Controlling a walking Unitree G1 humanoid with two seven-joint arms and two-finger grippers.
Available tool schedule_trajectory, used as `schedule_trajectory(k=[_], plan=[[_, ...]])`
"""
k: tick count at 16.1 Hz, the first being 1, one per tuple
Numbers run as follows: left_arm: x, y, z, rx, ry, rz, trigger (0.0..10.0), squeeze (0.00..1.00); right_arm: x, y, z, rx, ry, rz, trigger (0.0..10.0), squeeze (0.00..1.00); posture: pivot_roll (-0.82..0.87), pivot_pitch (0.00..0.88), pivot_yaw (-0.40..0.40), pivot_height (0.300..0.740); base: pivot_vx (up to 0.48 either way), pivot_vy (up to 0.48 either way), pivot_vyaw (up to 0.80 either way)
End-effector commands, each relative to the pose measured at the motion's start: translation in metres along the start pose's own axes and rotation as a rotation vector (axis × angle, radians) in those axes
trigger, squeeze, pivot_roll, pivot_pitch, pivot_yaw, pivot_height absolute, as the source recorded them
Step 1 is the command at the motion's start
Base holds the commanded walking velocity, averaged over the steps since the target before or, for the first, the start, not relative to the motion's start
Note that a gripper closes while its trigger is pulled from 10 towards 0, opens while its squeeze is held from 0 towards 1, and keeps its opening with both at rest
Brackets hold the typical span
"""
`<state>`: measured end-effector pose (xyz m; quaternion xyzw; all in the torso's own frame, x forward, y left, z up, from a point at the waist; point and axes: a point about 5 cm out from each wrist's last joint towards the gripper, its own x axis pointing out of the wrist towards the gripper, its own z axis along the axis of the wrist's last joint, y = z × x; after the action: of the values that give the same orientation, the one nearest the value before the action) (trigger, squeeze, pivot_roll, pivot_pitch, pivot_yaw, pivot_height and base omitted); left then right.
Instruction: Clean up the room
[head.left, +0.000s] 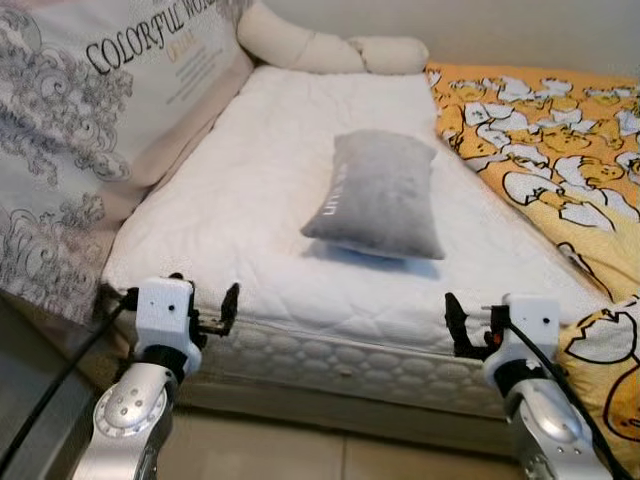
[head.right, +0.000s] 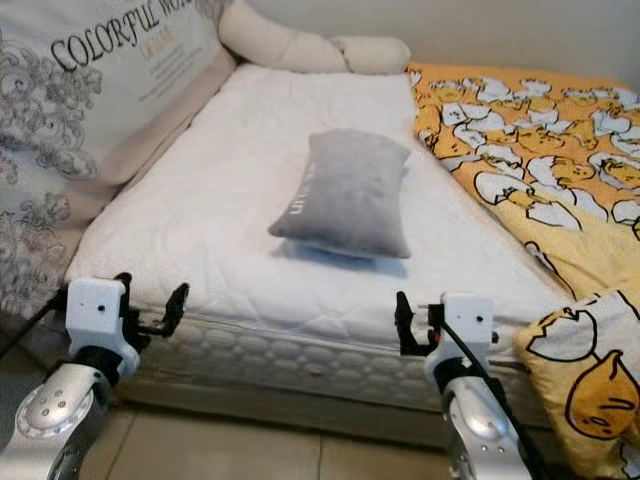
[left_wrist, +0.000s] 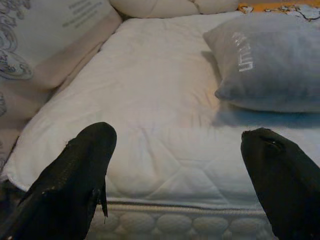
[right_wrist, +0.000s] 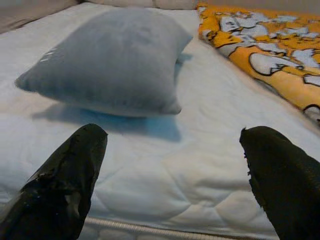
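Both grippers hovered at the near edge of the mattress (head.left: 250, 200), holding nothing. Left gripper (head.left: 215, 310) sat at 7 o'clock in the head view, fingers (left_wrist: 75, 175) spread wide apart in its wrist view, with bare quilted mattress between them. Right gripper (head.left: 470, 325) sat at 5 o'clock, fingers (right_wrist: 65, 175) likewise spread wide, empty, aimed across the mattress toward the pillow.

Floor (head.left: 260, 450) of pale tile showed at 6 o'clock, below the mattress side.

Grey pillow (head.left: 378, 195) lay near the middle of the mattress, at about 11 o'clock from the right gripper and 2 o'clock from the left, well apart from both. It rested flat, its near edge slightly lifted and casting a bluish shadow on the quilting. Pale lettering ran along its left side; unreadable.

Yellow blanket (head.left: 560, 150) with a white-and-orange cartoon print covered the bed from 1 to 4 o'clock, one corner hanging over the near edge just beside the right gripper.

Large printed cushion (head.left: 80, 120) leaned along the mattress at 9 to 11 o'clock, with grey swirls and the word "COLORFUL".

Cream bolster (head.left: 330, 45) lay across the far end at 12 o'clock, touching the wall (head.left: 480, 25).
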<state>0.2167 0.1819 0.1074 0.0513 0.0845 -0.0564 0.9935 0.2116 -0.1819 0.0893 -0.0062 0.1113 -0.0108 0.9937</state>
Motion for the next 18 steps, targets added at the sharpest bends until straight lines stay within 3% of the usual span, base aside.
schedule_trajectory(k=[1, 3, 7, 11, 15, 18], plan=[[0.0, 0.001, -0.001, 0.018, 0.003, -0.007, 10.0, 0.0, 0.003, 0.003, 0.002, 0.012, -0.009, 0.005, 10.0, 0.0, 0.02, 0.0, -0.018, 0.74, 0.0, 0.0, 0.0], [0.002, 0.002, 0.001, 0.017, 0.0, -0.006, 10.0, 0.0, 0.005, 0.001, 0.002, 0.05, -0.004, -0.008, 10.0, 0.0, 0.02, 0.0, -0.018, 0.74, 0.0, 0.0, 0.0], [0.004, 0.003, 0.001, 0.018, -0.004, -0.003, 10.0, 0.0, 0.008, 0.001, 0.002, 0.052, 0.003, -0.011, 10.0, 0.0, 0.03, 0.0, -0.019, 0.74, 0.189, 0.0, -0.44], [0.007, 0.004, 0.003, 0.02, -0.011, -0.003, 10.0, 0.0, 0.011, 0.004, 0.003, 0.05, -0.001, -0.001, 10.0, 0.0, 0.03, 0.0, -0.018, 0.74, 0.256, 0.0, 0.0], [0.009, 0.002, 0.003, 0.018, -0.011, -0.006, 10.0, 0.0, 0.013, 0.002, 0.003, 0.051, 0.006, -0.01, 10.0, 0.0, 0.03, 0.0, -0.02, 0.74, 0.256, 0.0, -0.78], [0.009, 0.003, 0.003, 0.019, -0.011, -0.001, 10.0, 0.0, 0.013, 0.002, 0.004, 0.047, -0.001, -0.007, 10.0, 0.0, 0.03, 0.0, -0.02, 0.74, 0.26, 0.0, 0.0]])
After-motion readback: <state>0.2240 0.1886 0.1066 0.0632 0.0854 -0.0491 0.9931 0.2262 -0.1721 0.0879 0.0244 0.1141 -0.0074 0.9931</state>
